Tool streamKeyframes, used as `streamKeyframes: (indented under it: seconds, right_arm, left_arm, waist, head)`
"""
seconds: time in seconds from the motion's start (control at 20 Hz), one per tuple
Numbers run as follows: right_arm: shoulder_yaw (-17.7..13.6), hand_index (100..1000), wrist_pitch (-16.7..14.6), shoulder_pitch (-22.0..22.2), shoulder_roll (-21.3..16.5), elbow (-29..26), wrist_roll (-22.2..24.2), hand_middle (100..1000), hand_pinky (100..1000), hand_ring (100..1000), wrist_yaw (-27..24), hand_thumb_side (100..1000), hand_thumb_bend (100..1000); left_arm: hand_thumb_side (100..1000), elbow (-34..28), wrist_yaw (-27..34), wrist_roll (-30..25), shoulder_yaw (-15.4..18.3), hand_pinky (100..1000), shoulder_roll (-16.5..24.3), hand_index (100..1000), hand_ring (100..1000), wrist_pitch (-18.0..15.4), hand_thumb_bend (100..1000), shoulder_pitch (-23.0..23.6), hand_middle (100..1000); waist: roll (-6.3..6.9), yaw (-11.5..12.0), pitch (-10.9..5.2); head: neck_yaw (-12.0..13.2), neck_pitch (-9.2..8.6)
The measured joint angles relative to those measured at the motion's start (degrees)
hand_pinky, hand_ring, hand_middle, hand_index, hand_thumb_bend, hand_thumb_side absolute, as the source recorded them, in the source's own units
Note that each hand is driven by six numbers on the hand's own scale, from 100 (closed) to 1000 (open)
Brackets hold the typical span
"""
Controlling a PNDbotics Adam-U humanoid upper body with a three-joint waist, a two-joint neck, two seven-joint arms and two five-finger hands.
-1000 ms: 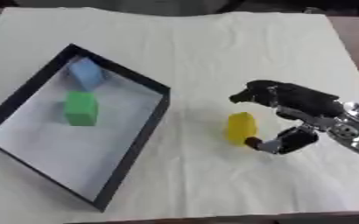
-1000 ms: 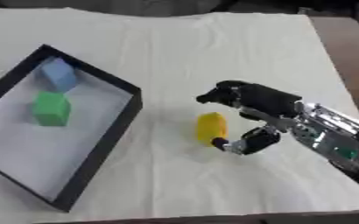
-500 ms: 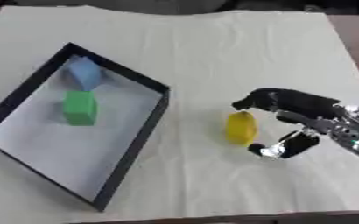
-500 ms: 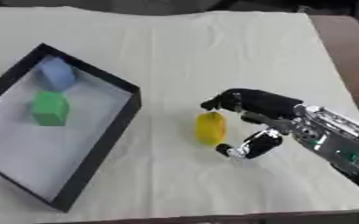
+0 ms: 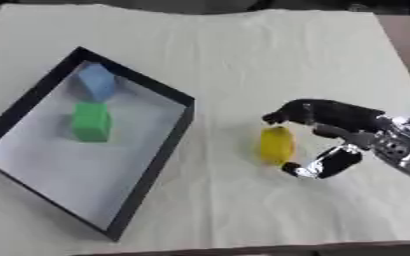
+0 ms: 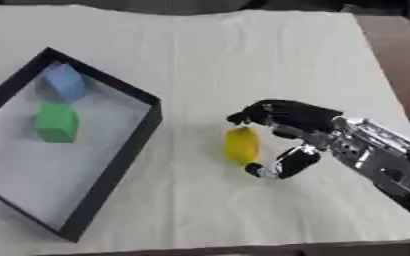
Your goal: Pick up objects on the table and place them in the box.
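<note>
My right robot hand (image 5: 331, 131) brackets the yellow block, fingers apart, not clamped; closing unevenly could push it toward the surface's near edge.

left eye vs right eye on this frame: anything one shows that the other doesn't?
Only the left eye view: nothing I can make out.

Only the right eye view: more of the silver forearm behind the right hand, and a wider strip of bare brown table past the cloth's right edge.

Both: the yellow block on the cream cloth, set between the hand's curled fingers and its thumb, and the black-rimmed box holding a green block and a light blue block. No left hand in either.
</note>
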Motion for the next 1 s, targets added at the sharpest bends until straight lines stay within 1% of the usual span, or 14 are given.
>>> streamKeyframes:
  seconds: [0.3,0.35,0.5,0.55,0.65,0.75,0.95,1.0]
  right_arm:
    - [0.66,922,1.07,-0.29,0.08,0.00,1.60,749,922,778,0.12,354,338]
    - [0.69,906,1.24,-0.44,0.09,0.00,1.77,712,915,770,0.08,341,333]
    - [1.02,885,1.71,-0.74,0.11,0.00,2.12,662,911,762,-0.39,322,326]
    - [1.06,865,1.88,-0.79,0.12,0.00,2.23,623,907,756,-0.53,318,325]
    - [1.29,826,2.13,-1.08,0.21,0.00,2.41,573,898,744,-0.87,318,328]
    - [1.35,795,2.41,-1.21,0.45,0.00,2.47,541,891,737,-0.95,316,330]
    - [1.42,797,2.84,-1.17,0.54,0.00,2.51,546,890,741,-0.95,328,345]
    - [1.50,817,2.96,-1.14,0.54,0.00,2.53,570,894,749,-0.90,335,347]
  left_arm:
    - [625,0.00,0.00,-0.04,-0.10,900,-0.01,817,654,0.04,105,-0.01,803]
    - [627,0.00,0.00,-0.04,-0.10,901,-0.01,817,654,0.04,103,-0.01,804]
    - [627,0.00,0.00,-0.05,-0.10,901,-0.01,817,654,0.05,103,-0.01,804]
    - [627,0.00,0.00,-0.06,-0.10,901,-0.01,817,654,0.06,103,-0.01,804]
    - [628,0.00,0.00,-0.07,-0.10,902,-0.02,817,654,0.07,102,-0.01,804]
    - [627,0.00,0.00,-0.07,-0.10,902,-0.02,817,653,0.07,101,-0.01,804]
    - [630,0.00,0.00,-0.07,-0.10,903,-0.02,817,654,0.07,100,-0.01,805]
    - [630,0.00,0.00,-0.07,-0.10,903,-0.03,817,654,0.07,100,-0.01,805]
  waist:
    - [0.00,0.39,0.09]
    - [0.00,0.40,0.09]
    - [0.00,0.47,0.09]
    - [0.00,0.49,0.09]
    - [0.00,0.52,0.09]
    - [0.00,0.56,0.09]
    - [0.00,0.57,0.09]
    - [0.00,0.57,0.09]
  head:
    - [0.13,0.00]
    - [0.14,0.00]
    - [0.16,0.00]
    - [0.17,0.00]
    - [0.20,0.00]
    - [0.23,0.00]
    - [0.36,0.00]
    - [0.36,0.00]
